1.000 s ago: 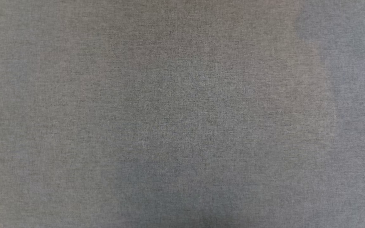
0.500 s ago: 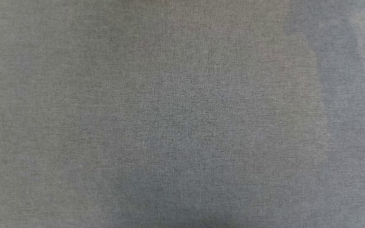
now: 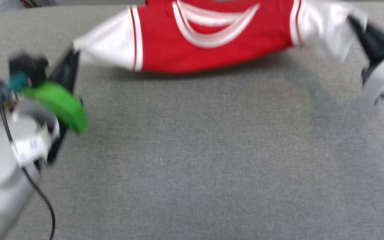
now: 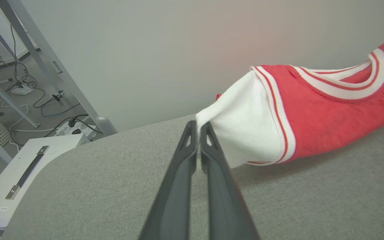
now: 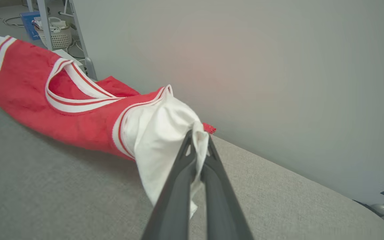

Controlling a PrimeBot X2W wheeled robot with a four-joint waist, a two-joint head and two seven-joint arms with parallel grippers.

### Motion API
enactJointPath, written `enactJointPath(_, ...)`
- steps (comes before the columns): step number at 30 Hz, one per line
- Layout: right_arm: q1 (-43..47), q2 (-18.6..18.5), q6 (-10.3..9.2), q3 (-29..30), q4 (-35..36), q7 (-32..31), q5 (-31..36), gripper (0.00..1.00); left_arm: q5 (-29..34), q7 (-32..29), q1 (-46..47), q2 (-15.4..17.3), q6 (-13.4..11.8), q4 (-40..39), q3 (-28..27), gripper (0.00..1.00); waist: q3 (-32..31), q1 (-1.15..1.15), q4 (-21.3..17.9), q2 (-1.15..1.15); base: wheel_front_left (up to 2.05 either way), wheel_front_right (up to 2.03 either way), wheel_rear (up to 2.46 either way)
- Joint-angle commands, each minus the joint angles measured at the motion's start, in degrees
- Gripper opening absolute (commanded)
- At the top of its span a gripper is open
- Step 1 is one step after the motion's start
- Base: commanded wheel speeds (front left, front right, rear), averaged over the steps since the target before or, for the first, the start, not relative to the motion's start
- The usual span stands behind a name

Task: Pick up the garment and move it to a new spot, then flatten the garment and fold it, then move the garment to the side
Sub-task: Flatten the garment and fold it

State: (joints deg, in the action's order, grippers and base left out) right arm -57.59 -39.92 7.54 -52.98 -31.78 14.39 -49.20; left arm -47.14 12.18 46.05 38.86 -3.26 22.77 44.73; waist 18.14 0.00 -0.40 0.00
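1. The grey fabric-covered worktop runs up to a plain pale wall.
2. The garment sags near the worktop's far edge, stretched between both tools.
3. The left tool is pinched closed on one white sleeve, and the right tool is pinched closed on the other.
4. Cables and a white basket sit on the floor beyond.

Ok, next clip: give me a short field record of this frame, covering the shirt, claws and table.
shirt: red with white sleeves, stretched sideways by its sleeves
left claw: shut on one white sleeve
right claw: shut on the other white sleeve
place: far edge of the grey table, next to a plain wall
folded: not yet
head view: motion-blurred
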Motion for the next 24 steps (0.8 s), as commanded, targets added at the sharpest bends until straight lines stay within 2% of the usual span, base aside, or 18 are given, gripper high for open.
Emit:
enactJointPath(1,3.4,-0.6,-0.05,-0.1,0.6,0.4,0.0,0.0,-1.7,0.7,-4.8,1.2,-1.9,-2.4,-0.4,0.0,-4.3,0.0,0.2,0.0,0.0,0.0,0.0)
enactJointPath(5,12.3,-1.9,-0.05,-0.5,2.9,0.5,-0.3,0.0,-5.0,1.4,-16.6,2.9,-6.0,-8.9,-0.6,0.0,-6.6,0.0,0.2,0.0,0.0,0.0,0.0)
enactJointPath(11,24.6,-3.9,-0.05,0.0,3.5,0.5,0.4,0.0,-7.0,1.7,-27.9,3.8,-9.9,-13.7,1.0,0.0,-9.1,0.0,0.4,0.0,0.0,0.0,0.0)
enactJointPath(18,35.8,-4.9,-0.05,2.6,3.2,0.3,0.0,0.0,-8.6,2.0,-34.5,3.2,-11.5,-11.9,2.0,0.0,-10.8,0.0,0.5,0.0,0.0,0.0,0.0)
enactJointPath(24,45.0,-6.3,-0.05,4.3,6.7,-0.9,-2.4,0.0,-10.2,2.5,-40.4,2.1,-12.6,-11.7,0.8,0.0,-12.2,0.0,0.8,0.0,0.0,0.0,0.0)
